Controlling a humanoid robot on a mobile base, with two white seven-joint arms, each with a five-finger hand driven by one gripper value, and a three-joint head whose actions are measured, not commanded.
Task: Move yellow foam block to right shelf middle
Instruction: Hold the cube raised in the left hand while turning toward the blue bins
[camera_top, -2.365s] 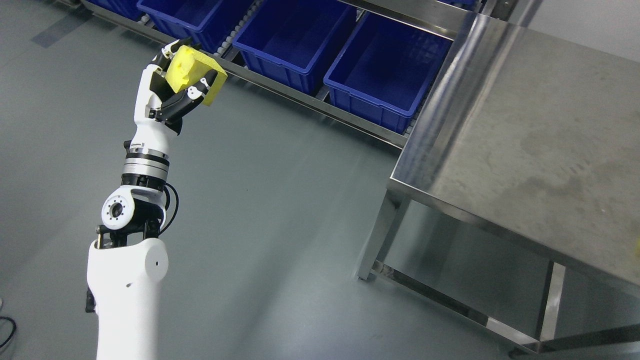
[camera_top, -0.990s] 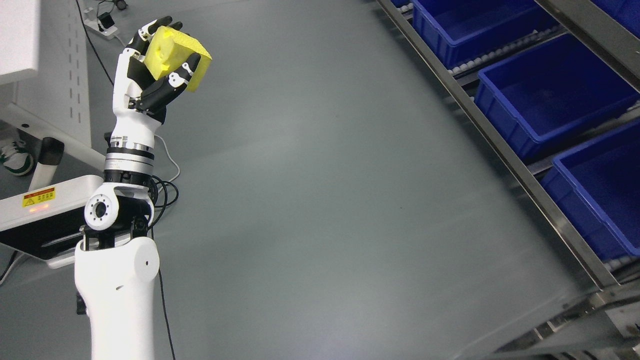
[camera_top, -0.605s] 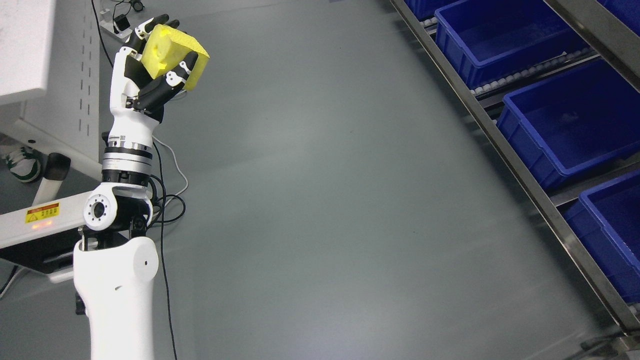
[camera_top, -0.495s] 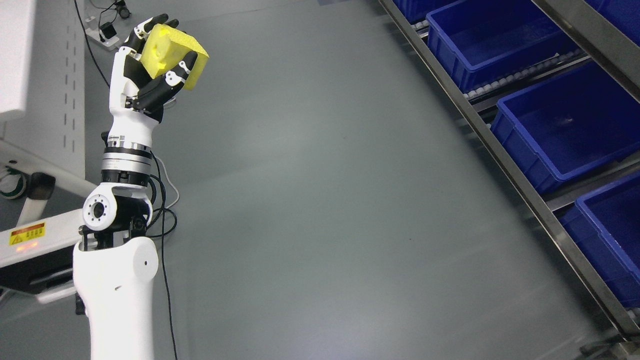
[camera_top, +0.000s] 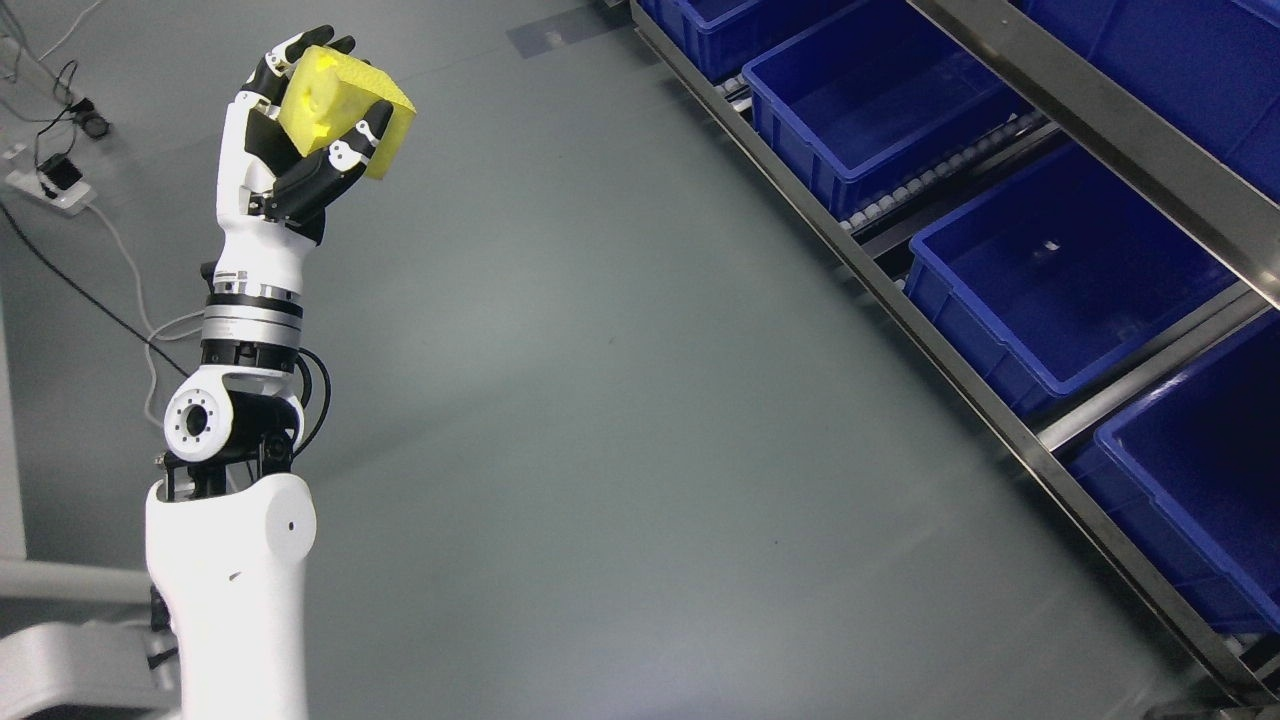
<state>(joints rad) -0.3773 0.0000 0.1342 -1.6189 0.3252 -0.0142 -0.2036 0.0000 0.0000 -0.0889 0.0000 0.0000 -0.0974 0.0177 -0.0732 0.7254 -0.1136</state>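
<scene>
One arm shows in the head view, the left, rising from the bottom edge at lower left to a raised left hand (camera_top: 300, 140) near the top of the picture. Its black-and-white fingers (camera_top: 350, 150) are curled around the yellow foam block (camera_top: 335, 95), the thumb pressing the block's right face and the other fingertips showing over its upper left corner. The block sits tilted in the grasp, held up over the grey floor (camera_top: 600, 400), touching nothing else. Its face toward the camera bears a few shallow dents.

Well to the right of the hand runs a steel shelf rack (camera_top: 960, 360), slanting from the top centre down to the lower right corner. On its roller level stand open blue plastic bins: one (camera_top: 870, 110) nearest the hand's height, a second (camera_top: 1060, 280) lower and further right, a third (camera_top: 1190, 500) at the right edge, and part of another at the top. An upper steel rail (camera_top: 1120, 140) crosses above them.

Left of the hand, black and white cables (camera_top: 90, 270) lie on the floor beside a power strip (camera_top: 45, 185). Below the forearm, at the lower left corner, a pale grey frame piece (camera_top: 70, 640) shows.
</scene>
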